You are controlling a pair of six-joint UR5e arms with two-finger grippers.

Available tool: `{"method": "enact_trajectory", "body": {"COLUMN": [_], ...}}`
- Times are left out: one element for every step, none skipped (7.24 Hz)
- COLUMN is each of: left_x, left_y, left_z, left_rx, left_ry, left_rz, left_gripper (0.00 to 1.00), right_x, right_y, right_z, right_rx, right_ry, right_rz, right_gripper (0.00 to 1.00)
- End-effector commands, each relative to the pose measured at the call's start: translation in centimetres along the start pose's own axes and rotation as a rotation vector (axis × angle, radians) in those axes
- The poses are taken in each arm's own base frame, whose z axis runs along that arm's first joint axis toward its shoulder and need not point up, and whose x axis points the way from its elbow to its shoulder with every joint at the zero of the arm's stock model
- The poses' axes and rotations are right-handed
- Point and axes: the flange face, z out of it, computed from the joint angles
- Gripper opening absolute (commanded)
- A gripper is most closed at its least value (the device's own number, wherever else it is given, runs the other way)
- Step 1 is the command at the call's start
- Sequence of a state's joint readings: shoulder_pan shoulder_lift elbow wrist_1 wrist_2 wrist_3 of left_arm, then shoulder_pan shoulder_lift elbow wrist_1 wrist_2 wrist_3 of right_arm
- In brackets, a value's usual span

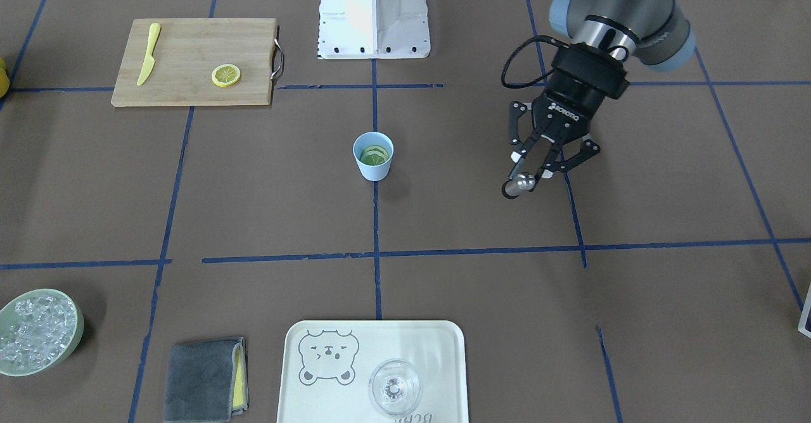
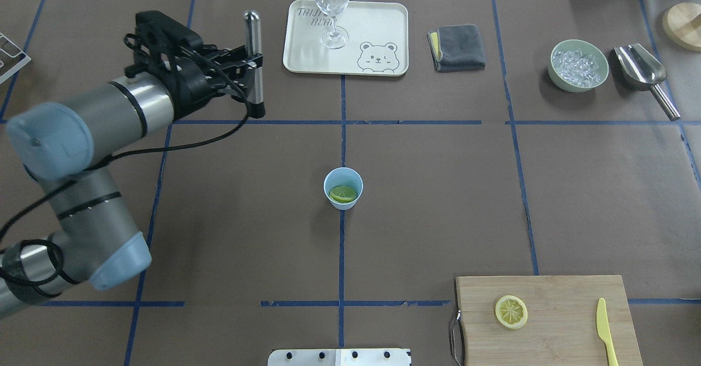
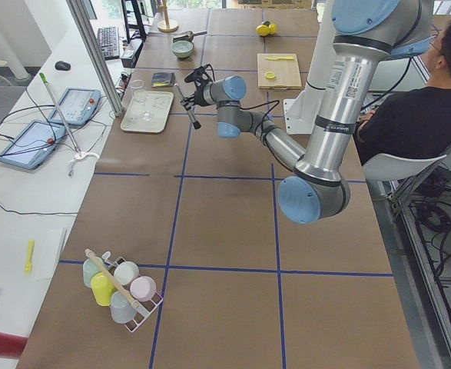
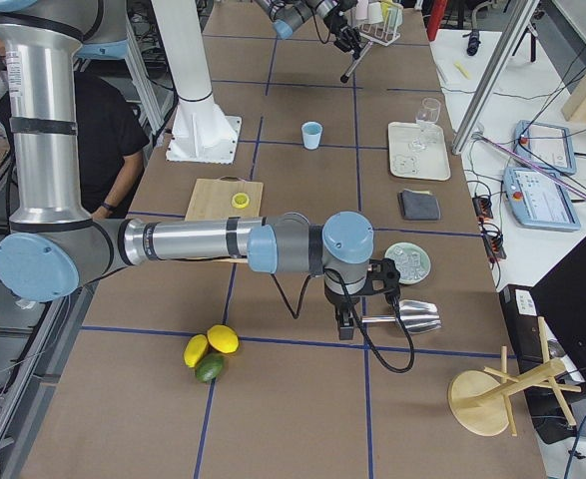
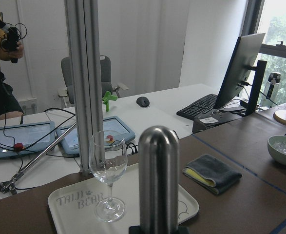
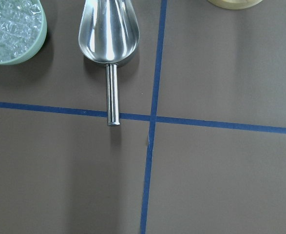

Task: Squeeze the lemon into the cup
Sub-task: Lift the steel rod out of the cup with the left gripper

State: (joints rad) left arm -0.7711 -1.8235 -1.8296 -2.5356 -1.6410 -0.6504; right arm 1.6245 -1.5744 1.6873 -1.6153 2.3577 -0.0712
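The light-blue cup (image 1: 373, 164) (image 2: 343, 184) stands upright at the table's middle, and one lemon slice (image 1: 374, 154) (image 2: 343, 193) lies inside it. A second lemon slice (image 1: 226, 75) (image 2: 511, 312) rests on the wooden cutting board (image 1: 190, 43). My left gripper (image 1: 531, 168) (image 2: 250, 75) hovers well to the side of the cup, shut on a steel rod with a rounded end (image 2: 252, 43) (image 5: 158, 180). My right gripper (image 4: 357, 311) shows only in the exterior right view, above a scoop's handle, and is open.
A yellow plastic knife (image 2: 604, 330) lies on the board. Along the far edge are a tray (image 2: 383, 21) with a clear glass (image 2: 332, 4), a folded grey cloth (image 2: 457, 47), a green bowl of ice (image 2: 579, 65) and a steel scoop (image 2: 641, 67) (image 6: 108, 34). A person (image 3: 417, 115) sits beside the robot.
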Motion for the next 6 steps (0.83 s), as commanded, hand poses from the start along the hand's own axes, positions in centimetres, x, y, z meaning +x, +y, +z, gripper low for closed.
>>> {"method": "enact_trajectory", "body": {"left_x": [-6.1,-6.3,-5.3,-5.4,-5.8,-7.0], "left_y": [3.5,3.3,3.2,3.2,3.4,4.7], "left_z": [-4.4,-6.0,-6.4,-6.9,-7.3,-6.7], "left_rx": [-0.195,-0.293,-0.448,-0.567,-0.64,-0.719], "left_ry": [0.025,0.017,0.001,-0.034,-0.098,-0.174], "left_rz": [-0.048,-0.094,-0.153,-0.216,-0.286,-0.354], "left_gripper": [0.0,0.0,0.0,0.0,0.0,0.0], "right_x": [-0.3,-0.3,-0.3,-0.4,-0.5,-0.4], "right_y": [0.0,0.0,0.0,0.0,0.0,0.1], "right_z": [-0.3,-0.3,-0.3,-0.4,-0.5,-0.5], "right_rx": [0.007,0.006,0.006,0.008,0.01,0.009], "right_ry": [0.002,0.002,0.002,0.004,0.004,0.004], "right_rz": [-0.008,-0.008,-0.008,-0.012,-0.014,-0.012], "right_gripper": [1.0,1.0,1.0,1.0,1.0,1.0]}}
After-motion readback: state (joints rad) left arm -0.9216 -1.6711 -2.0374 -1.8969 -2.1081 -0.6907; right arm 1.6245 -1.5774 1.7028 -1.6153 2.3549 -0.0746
